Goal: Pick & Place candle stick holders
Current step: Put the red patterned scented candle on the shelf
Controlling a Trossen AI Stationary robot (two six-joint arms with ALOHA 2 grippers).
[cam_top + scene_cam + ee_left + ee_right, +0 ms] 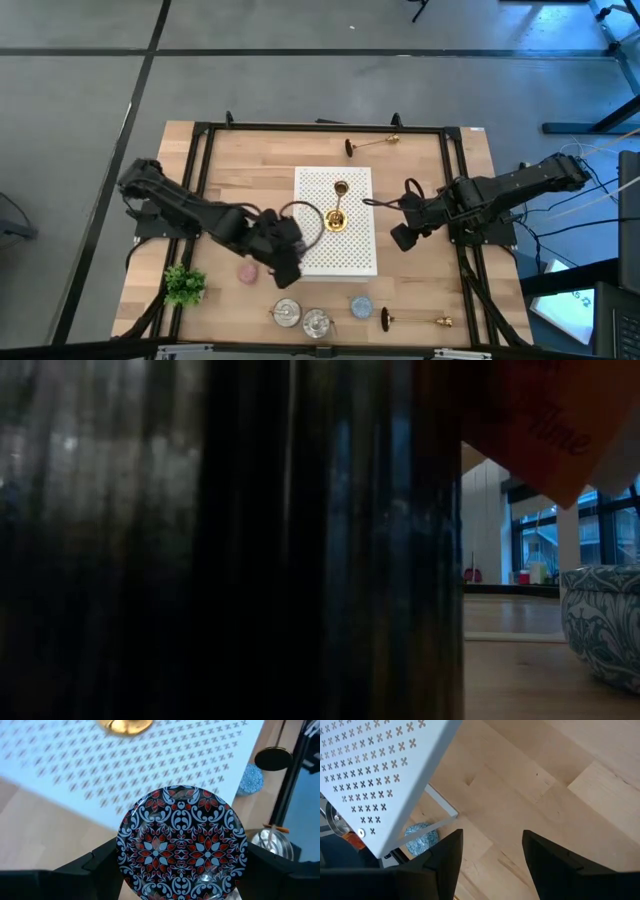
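One gold candlestick holder [337, 213] stands upright on its round base on the white perforated board [350, 250]; its base also shows in the left wrist view [124, 725]. A second holder [370, 146] lies on its side at the table's far edge. A third [415, 320] lies on its side at the near edge, and its dark base shows in the left wrist view [273, 758]. My left gripper [285, 262] [183, 857] is at the board's near left corner, shut on a round black, red and white patterned disc [182, 845]. My right gripper [405, 213] [492, 855] is open and empty, just right of the board. My left gripper pinches the patterned disc between its two fingers, one on each opposite side of the rim [122, 855]. The disc's flat patterned face is turned toward the wrist camera. It is lifted clear of the board.
A pink disc [248, 271], a blue disc [361, 306], two clear glass pots [287, 313] [317, 322] and a small green plant [184, 285] sit along the near edge. A dark thing fills most of the low view; a patterned pot [605, 620] shows at its right.
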